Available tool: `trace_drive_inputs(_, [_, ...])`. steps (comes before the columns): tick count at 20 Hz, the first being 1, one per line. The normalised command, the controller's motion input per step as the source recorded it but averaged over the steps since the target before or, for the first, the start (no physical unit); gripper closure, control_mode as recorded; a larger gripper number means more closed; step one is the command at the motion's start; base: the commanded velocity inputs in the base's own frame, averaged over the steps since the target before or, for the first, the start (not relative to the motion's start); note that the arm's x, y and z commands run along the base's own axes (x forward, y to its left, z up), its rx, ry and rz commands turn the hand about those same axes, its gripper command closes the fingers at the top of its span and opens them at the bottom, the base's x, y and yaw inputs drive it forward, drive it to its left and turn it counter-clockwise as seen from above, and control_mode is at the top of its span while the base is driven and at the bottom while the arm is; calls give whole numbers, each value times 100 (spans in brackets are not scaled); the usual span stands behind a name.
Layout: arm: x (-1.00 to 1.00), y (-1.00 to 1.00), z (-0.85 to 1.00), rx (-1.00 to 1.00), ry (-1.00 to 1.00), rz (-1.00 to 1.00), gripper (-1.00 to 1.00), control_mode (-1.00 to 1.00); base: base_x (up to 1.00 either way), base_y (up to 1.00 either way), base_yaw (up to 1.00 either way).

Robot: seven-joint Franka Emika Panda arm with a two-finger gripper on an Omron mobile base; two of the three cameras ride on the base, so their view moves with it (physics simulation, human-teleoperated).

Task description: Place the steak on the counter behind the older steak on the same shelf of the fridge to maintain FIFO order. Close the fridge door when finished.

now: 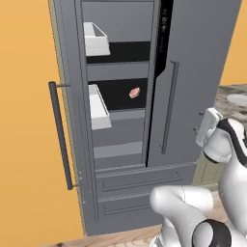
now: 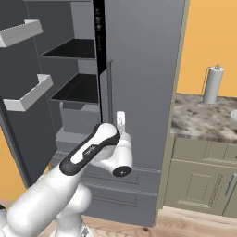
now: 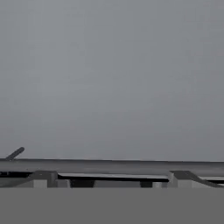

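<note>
The fridge (image 1: 193,58) has its left door (image 1: 67,120) swung open and its right door shut. On the lower black shelf (image 1: 116,96) lies one small pink piece of meat (image 1: 134,92); it is too small to tell which steak it is. That shelf (image 2: 78,88) appears from the side in the right base view. My gripper (image 1: 208,121) hangs in front of the shut right door, right of the opening. In the hand view my gripper (image 3: 113,176) is open, fingertips (image 3: 43,177) wide apart with nothing between them, facing a flat grey surface. The counter (image 2: 199,120) stands right of the fridge.
White door bins (image 1: 99,108) hang on the open door, with its long bar handle (image 1: 60,135) sticking out at the left. An upper black shelf (image 1: 120,52) sits above the lower one. A paper towel roll (image 2: 213,85) stands on the counter. Drawers (image 1: 144,181) lie below the doors.
</note>
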Motion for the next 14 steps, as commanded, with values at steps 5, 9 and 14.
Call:
trace_drive_inputs(5, [-97,3,86,0,0,0,-100,-100,0,0,0])
trace_drive_inputs(9, [-34,31,40,-5,14,-1,-100,-100,0,0,0])
trace_drive_inputs(14, [-5,0,-19,-7,5,0,-100,-100,0,0,0])
